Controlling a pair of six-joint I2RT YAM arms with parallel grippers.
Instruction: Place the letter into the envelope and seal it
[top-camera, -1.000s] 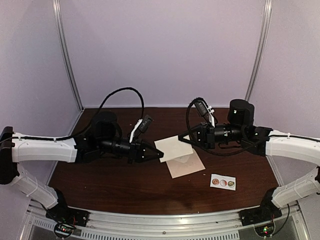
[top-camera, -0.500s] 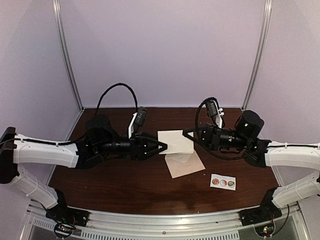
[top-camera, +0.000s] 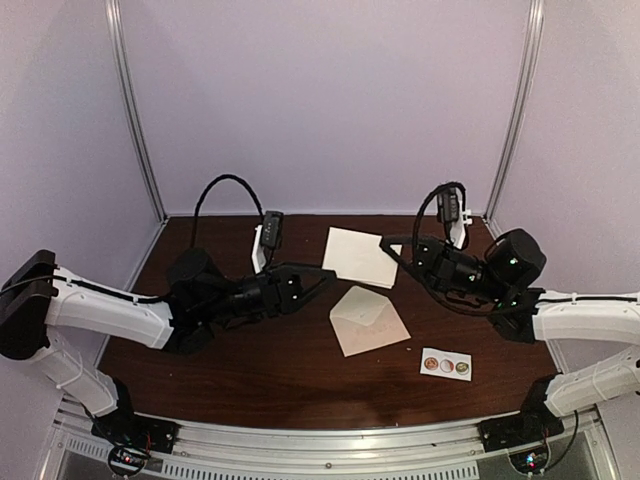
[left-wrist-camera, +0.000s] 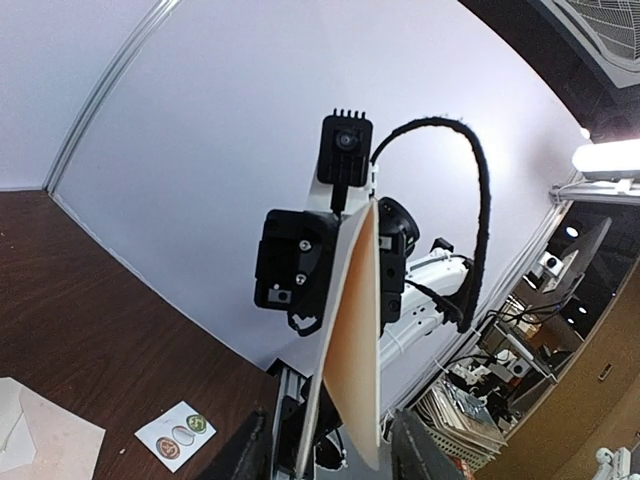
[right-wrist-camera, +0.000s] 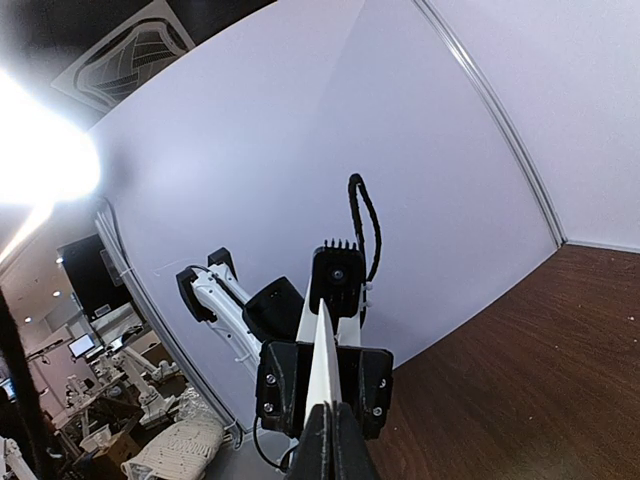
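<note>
Scene: 2 robot arms reach in from either side over a dark wooden table (top-camera: 250, 350), seen from above.
Letter: a cream sheet, the letter (top-camera: 355, 256), is held up off the table toward the far side, just beyond the envelope.
Envelope: the envelope (top-camera: 368, 318) lies flat near the middle of the table, its pointed flap open and nothing inside it that shows.
Right gripper: the right gripper (top-camera: 390, 248) has its fingers pressed together on the letter's right edge; the right wrist view shows the sheet edge-on, pinched between them.
Left gripper: the left gripper (top-camera: 318, 284) has its fingers spread and grips nothing; its tips sit just beside the letter's left edge.
Sticker strip: a small white sticker strip (top-camera: 445, 365) with 3 round stickers lies near the right front, untouched.
Progress: early, by my judgement. The letter is lifted, but it is not in the envelope, the flap is not folded, and no sticker is applied.
Change from 1 second ago: then both grippers held the letter, which hung over the envelope and hid part of it. Now the left has let go, the right has carried the sheet farther back and right, and the envelope is fully uncovered.
</note>
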